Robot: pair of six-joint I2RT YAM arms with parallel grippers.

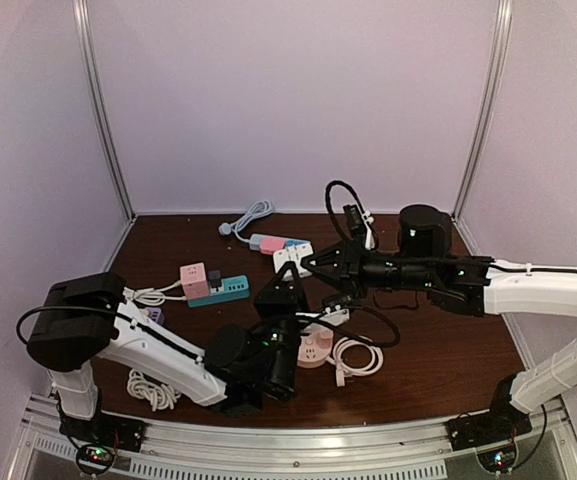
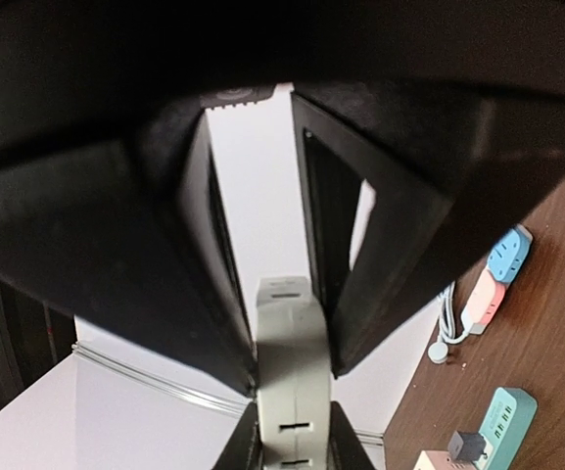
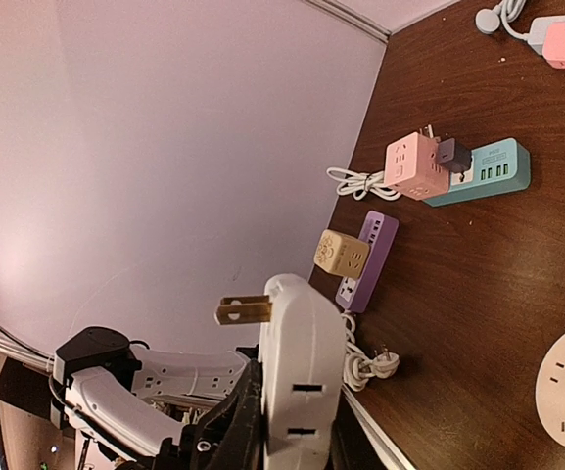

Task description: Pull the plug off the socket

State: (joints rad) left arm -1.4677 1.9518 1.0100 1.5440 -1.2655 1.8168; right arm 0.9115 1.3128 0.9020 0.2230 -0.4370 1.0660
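Note:
My right gripper (image 1: 314,263) is shut on a white plug block (image 3: 302,362) and holds it in the air above the table middle. Its two brass prongs (image 3: 243,310) are bare and sit in no socket. In the right wrist view the gripper (image 3: 292,423) clamps the block's lower part. My left gripper (image 1: 280,292) is raised just below and left of the right one. In the left wrist view it (image 2: 290,439) is shut on a white socket block (image 2: 287,362) with two slots. Large black parts crowd that block's far end; I cannot tell what they are.
A pink cube (image 1: 194,279) sits on a teal strip (image 1: 225,290) at the left. A beige cube (image 3: 343,253) sits on a purple strip (image 3: 370,259). A round pink socket (image 1: 313,352) and a coiled white cable (image 1: 358,357) lie near the front. A pink-and-blue strip (image 1: 276,243) lies at the back.

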